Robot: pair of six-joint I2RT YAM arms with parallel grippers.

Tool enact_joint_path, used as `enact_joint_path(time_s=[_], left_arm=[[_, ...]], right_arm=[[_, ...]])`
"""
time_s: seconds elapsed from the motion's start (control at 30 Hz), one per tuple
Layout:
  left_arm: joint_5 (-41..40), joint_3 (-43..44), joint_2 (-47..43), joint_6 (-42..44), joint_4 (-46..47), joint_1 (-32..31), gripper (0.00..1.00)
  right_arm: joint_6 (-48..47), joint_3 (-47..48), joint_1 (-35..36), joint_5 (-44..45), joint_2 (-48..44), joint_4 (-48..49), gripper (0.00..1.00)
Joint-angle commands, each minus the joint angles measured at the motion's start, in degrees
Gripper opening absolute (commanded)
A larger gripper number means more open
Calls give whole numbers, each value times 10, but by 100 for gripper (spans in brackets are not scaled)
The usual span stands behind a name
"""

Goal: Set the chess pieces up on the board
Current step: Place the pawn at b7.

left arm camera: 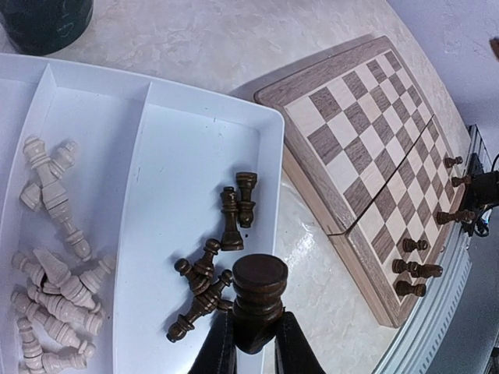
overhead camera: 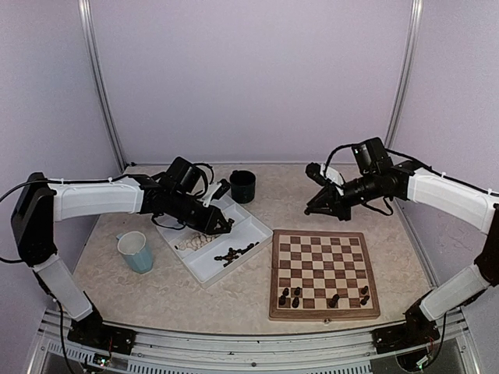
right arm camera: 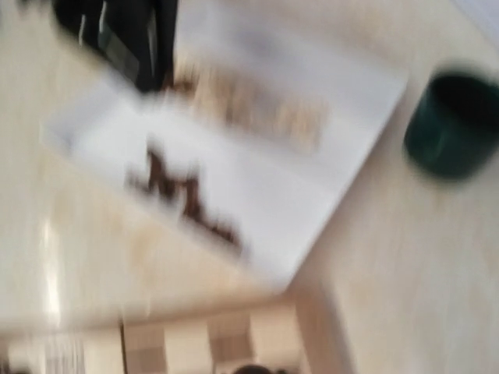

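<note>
A few dark chessmen (overhead camera: 295,298) stand on the near rows of the board (overhead camera: 323,269), left of it the left gripper (left arm camera: 253,336) is clamped on a dark piece (left arm camera: 260,282) just above the loose dark pieces (left arm camera: 209,274) in the tray (left arm camera: 195,140), and the right gripper (overhead camera: 316,207) hangs closed by the board's far edge.

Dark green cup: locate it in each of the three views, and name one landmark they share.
Top external: the dark green cup is at centre, just beyond the far corner of the white tray.
Left wrist: the cup is in the top-left corner, cut by the frame.
Right wrist: the cup is at the right edge, upper half, blurred.
Shared landmark: the white tray, next to the cup in all three.
</note>
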Motion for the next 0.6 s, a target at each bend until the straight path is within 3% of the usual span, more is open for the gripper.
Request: enact_joint_path(time_s=[0.0,0.23,0.57], left_arm=[[-7,19,19,13,2,-5,1],[-12,30,26,6,4,-9,1],[-24,28,21,-3,4,-15,1]], right_arm=[[-86,-98,-4,81,-74,-85,1],[-150,-207,-4,85,-186,-170,1],[-243,-276,-4,110,-281,-255,2]])
